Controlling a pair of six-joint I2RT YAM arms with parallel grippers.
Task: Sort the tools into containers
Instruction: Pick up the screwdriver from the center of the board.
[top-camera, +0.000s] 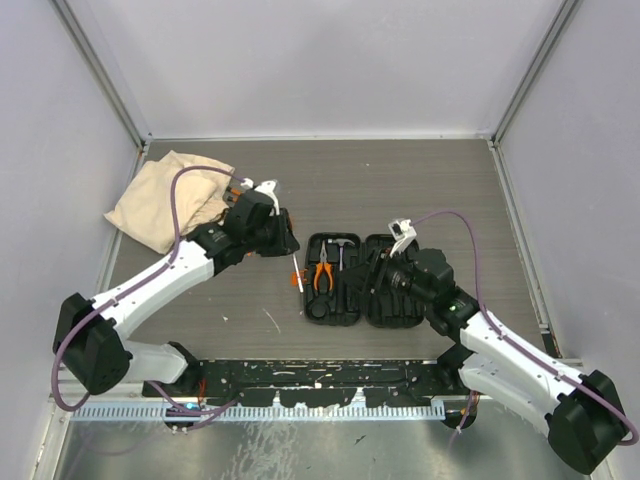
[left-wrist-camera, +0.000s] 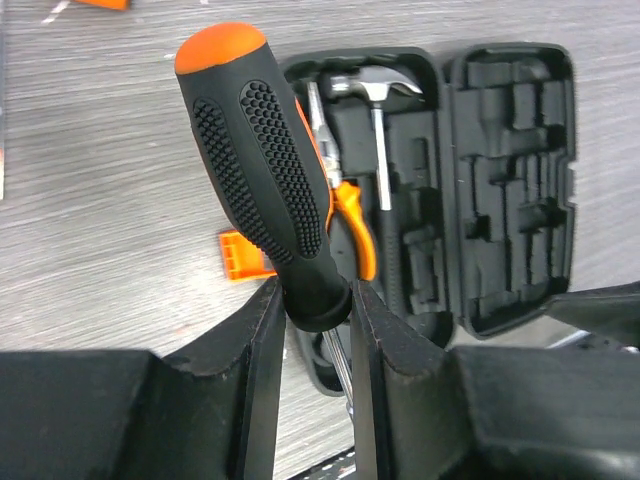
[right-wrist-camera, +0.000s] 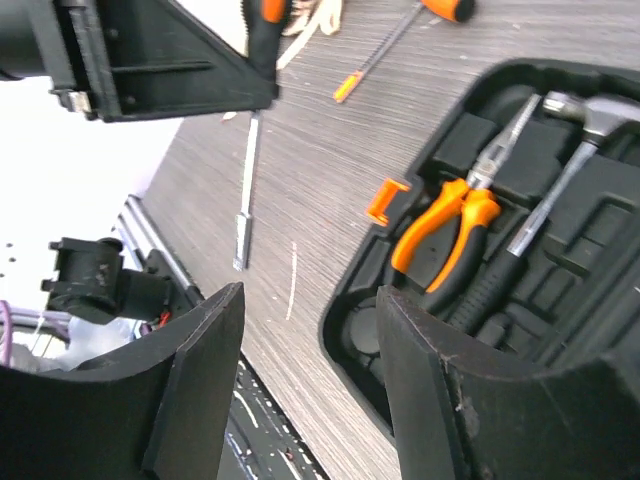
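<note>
**Left arm.** The left pincer (left-wrist-camera: 315, 300) is closed narrowly on a screwdriver (left-wrist-camera: 262, 170). Its fingers clamp the lower end of the black dimpled handle, just above the steel shaft, and the orange cap points away from the wrist. Seen from above, the shaft runs toward the near side, just left of the case. Whether its tip touches the table (top-camera: 420, 190) cannot be told.

**Case.** A black moulded tool case (left-wrist-camera: 510, 190) lies open flat at mid-table. Its left half holds the pliers (right-wrist-camera: 450, 230), with orange handles, and beside them the hammer (left-wrist-camera: 378, 88), its head at the far end. The right half shows bare recesses. An orange latch (right-wrist-camera: 385, 198) sticks out from the left edge.

**Right arm.** The right pincer (right-wrist-camera: 310, 300) is partly open and holds nothing. It hovers over the case.

**Surroundings.** A second, slimmer screwdriver (right-wrist-camera: 400, 30) lies on the table left of the case. A tan cloth bag (top-camera: 165, 200) rests at the far left corner.
</note>
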